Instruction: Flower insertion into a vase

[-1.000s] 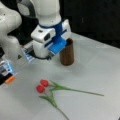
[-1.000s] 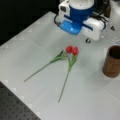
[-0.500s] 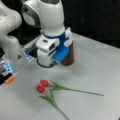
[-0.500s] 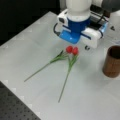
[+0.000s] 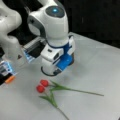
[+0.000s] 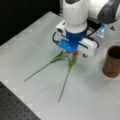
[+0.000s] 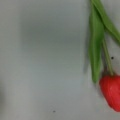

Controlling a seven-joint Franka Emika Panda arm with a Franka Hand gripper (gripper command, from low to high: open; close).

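Two red tulips (image 5: 41,85) with long green stems lie flat on the white table in both front views. Their stems (image 6: 65,80) fan out toward a front view's bottom left. The gripper (image 5: 51,72) hangs well above the table right behind the flower heads, and in a front view the gripper (image 6: 73,51) covers most of a red head (image 6: 76,52). The wrist view shows one red head (image 7: 111,92) and a green leaf (image 7: 96,50) at its right edge. The brown cylindrical vase (image 6: 112,61) stands upright, apart from the flowers, at a front view's right.
A second white robot arm (image 5: 11,37) with a blue-lit device (image 5: 6,68) stands at a front view's left. The table's dark perforated edge (image 6: 15,107) runs along a front view's bottom left.
The arm has moved almost straight down toward the tulip heads. The flowers and the vase have not moved.
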